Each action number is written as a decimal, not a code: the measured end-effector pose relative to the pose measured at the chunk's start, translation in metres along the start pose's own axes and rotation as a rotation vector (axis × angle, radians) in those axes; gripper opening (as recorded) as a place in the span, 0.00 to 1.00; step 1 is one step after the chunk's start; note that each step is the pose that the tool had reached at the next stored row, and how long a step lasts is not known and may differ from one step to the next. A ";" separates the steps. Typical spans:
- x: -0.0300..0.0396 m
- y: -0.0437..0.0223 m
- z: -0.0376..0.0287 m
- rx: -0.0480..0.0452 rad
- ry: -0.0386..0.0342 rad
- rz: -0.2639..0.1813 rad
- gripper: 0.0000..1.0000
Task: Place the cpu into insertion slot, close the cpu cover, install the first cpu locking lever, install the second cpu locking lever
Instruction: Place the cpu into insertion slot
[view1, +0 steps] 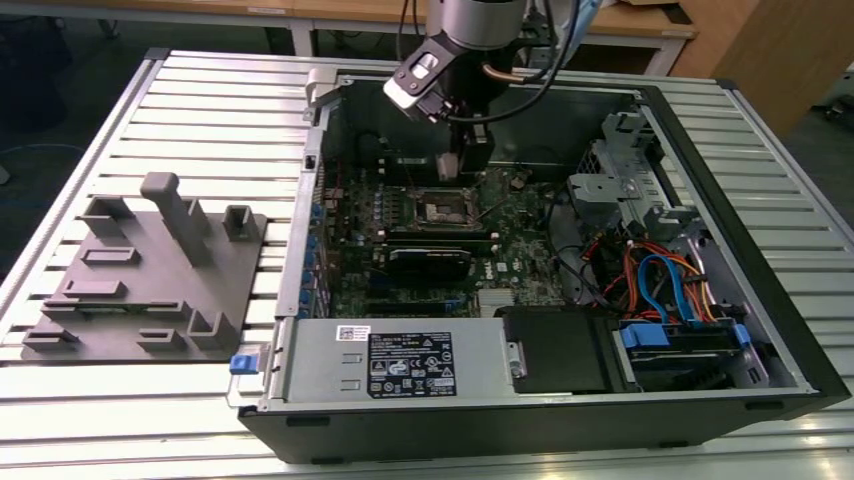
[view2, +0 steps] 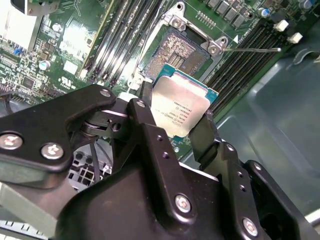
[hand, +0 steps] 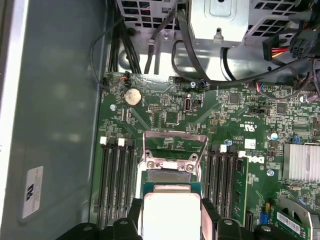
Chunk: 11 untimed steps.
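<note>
Gripper (view2: 177, 107) clenched on one cpu (view2: 184, 100), its two black fingers (view2: 205, 132) pinching opposite edges. Chip is square, so no long axis; silvery top faces the second wrist camera, plane tilted. Cpu held above the one insertion slot (view2: 181, 47), not seated; recess bare. Beyond the slot, one cpu cover (hand: 170, 164) stands swung open. Two banks of memory slots (hand: 117, 175) flank the socket on the green motherboard (hand: 165, 117).
</note>
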<state>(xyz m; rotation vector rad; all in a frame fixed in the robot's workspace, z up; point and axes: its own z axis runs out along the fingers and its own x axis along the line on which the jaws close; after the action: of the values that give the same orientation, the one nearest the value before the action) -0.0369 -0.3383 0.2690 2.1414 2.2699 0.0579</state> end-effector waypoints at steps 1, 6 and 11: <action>0.0000 -0.0001 0.0017 0.0000 -0.0012 0.002 0.54; -0.0001 -0.0010 0.0108 0.0004 -0.0030 0.015 0.54; -0.0009 -0.0020 0.0198 0.0008 -0.0038 0.016 0.54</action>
<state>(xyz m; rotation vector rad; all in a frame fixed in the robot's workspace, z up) -0.0380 -0.3391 0.2491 2.1586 2.2511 0.0531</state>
